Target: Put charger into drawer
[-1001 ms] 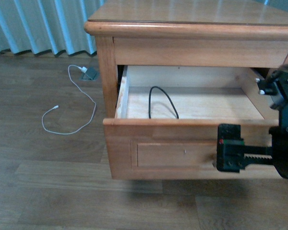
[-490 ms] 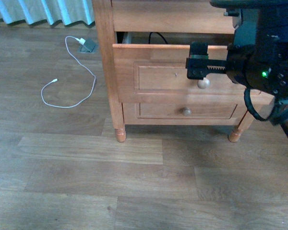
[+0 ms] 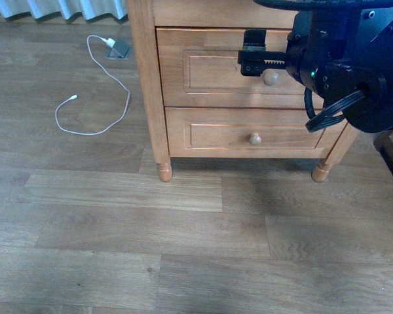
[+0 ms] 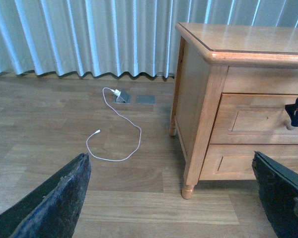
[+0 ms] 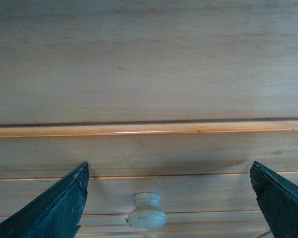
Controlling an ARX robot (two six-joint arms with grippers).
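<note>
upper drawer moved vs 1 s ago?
Yes. The upper drawer has gone in: a second ago it stood pulled out with its interior showing; now its front sits flush with the nightstand frame, closed, right gripper at its face.

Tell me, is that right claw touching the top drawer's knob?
Apart. The right wrist view shows the knob alone between the right gripper's wide-spread fingers.

Front view angled down at floor, left wrist farther back, right wrist close on drawer (image 5: 149, 158), shared by all.
</note>
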